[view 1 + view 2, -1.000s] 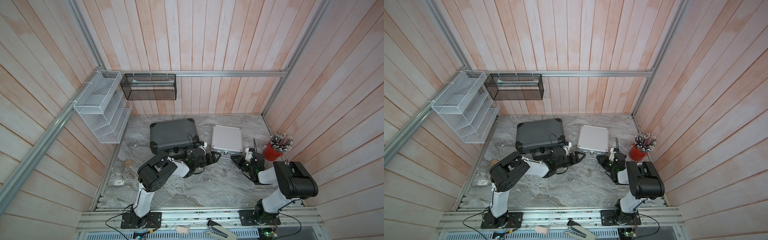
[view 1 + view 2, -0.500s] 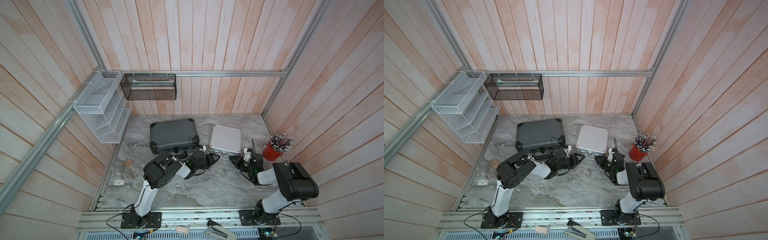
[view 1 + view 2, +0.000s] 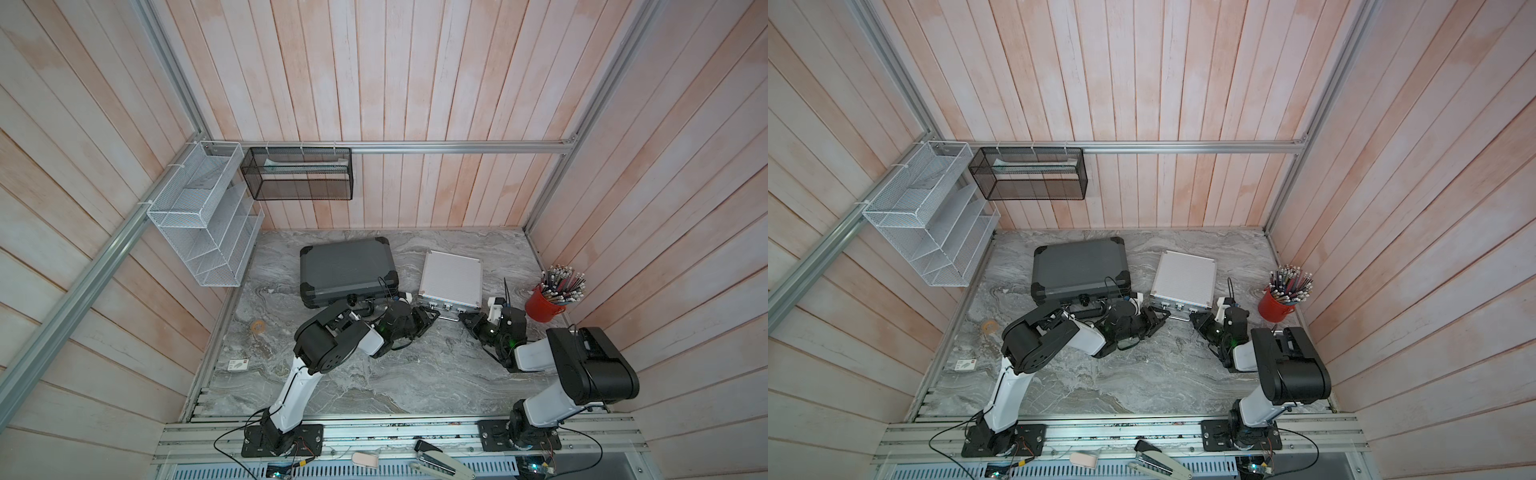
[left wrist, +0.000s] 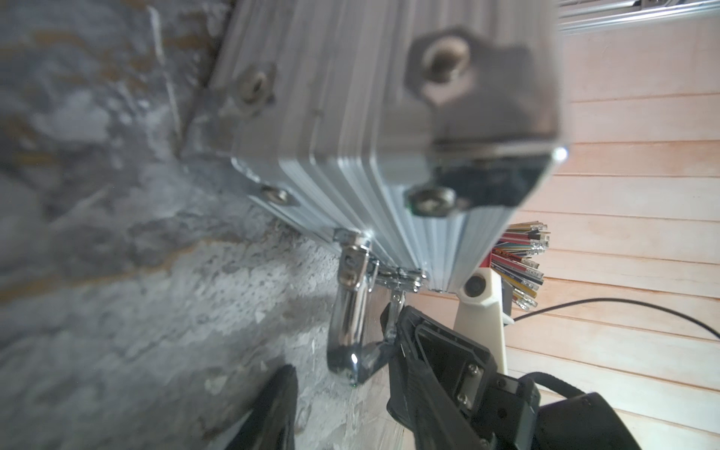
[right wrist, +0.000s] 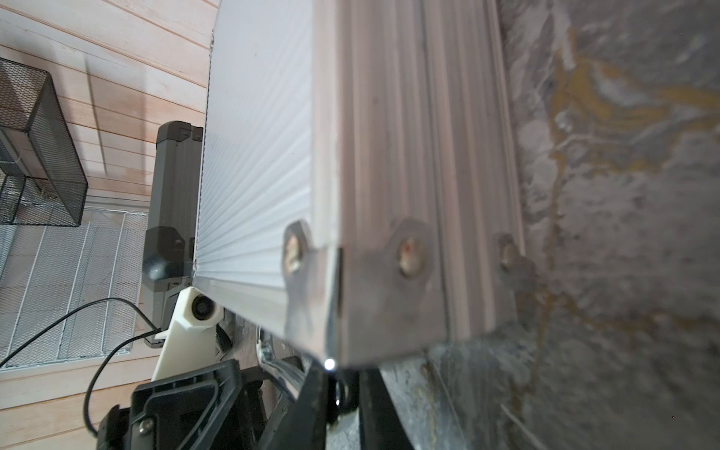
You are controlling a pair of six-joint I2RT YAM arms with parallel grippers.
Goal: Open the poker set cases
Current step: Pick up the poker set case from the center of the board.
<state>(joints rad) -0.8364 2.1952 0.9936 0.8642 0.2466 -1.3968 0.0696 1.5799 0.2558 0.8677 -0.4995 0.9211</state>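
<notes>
Cases in both top views lie shut on grey marble table (image 3: 415,374): ribbed silver aluminium case (image 3: 451,278) beside dark grey hard case (image 3: 1077,270). L gripper (image 3: 428,321) & R gripper (image 3: 463,319) at silver one's front edge. L wrist: L fingers (image 4: 272,409) spread by chrome handle (image 4: 346,319). R wrist: R fingers (image 5: 311,397) pressed together at case corner.

Tabletop (image 3: 415,374) front free; pencil cup (image 3: 540,307) crowds rt of silver case (image 3: 451,276).
</notes>
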